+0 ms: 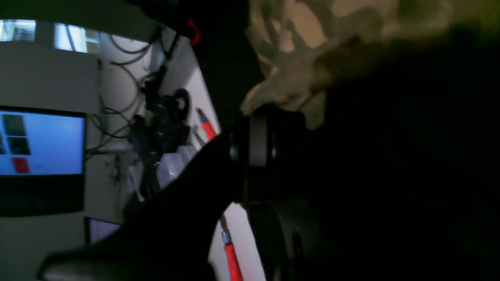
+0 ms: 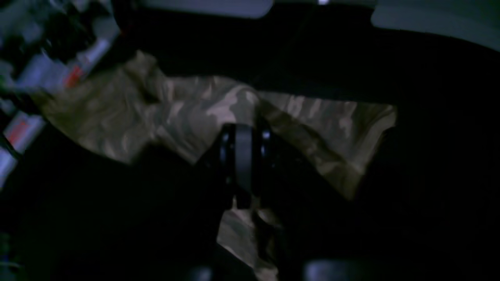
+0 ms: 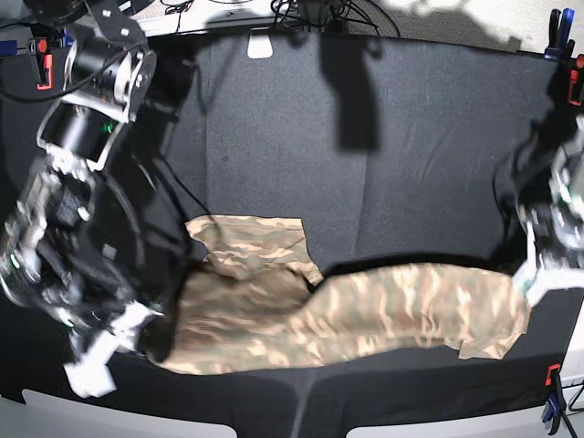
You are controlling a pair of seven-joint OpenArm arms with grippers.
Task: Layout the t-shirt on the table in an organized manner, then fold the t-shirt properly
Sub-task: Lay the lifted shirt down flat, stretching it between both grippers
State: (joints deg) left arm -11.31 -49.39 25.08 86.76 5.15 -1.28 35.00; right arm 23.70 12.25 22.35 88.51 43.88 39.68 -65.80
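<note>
T-shirt (image 3: 347, 315): I read its long axis left-right along the near surface (image 3: 274, 137), stretched between both arms; left gripper (image 3: 531, 285) and right gripper (image 3: 137, 324) jaws each clamped on an end.

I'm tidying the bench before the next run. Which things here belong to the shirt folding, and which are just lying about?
In the job: the t-shirt, the table, the left gripper and right gripper, both shut on the t-shirt.

Lying about: the clamps, cables, monitor.
</note>
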